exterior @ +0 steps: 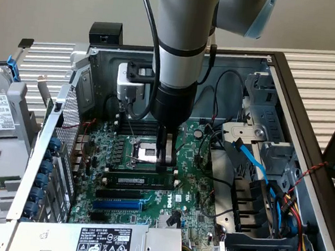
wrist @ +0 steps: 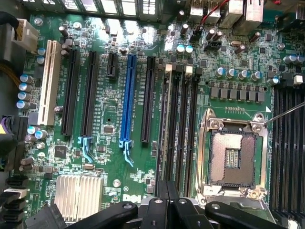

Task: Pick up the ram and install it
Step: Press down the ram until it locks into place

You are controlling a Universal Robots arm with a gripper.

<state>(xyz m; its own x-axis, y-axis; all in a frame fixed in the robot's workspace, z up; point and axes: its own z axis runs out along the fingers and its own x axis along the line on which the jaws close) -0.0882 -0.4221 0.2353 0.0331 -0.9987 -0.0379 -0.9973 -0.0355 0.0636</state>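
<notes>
Gripper (exterior: 165, 159) hangs low over the green board (exterior: 194, 182) inside the open computer case (exterior: 290, 102). Its two black fingers (wrist: 161, 200) are pressed together, with nothing between them. In the exterior view its tips are by the edge of the silver chip socket (exterior: 146, 152). The ram (exterior: 139, 181) is just below the tips. It stands on its edge in a long slot beside the socket, and its white label shows. In the wrist view the ram (wrist: 166, 124) looks like a thin strip running up from the fingers. A blue slot (wrist: 127, 100) sits near it, with one black slot (wrist: 148, 98) between them.
</notes>
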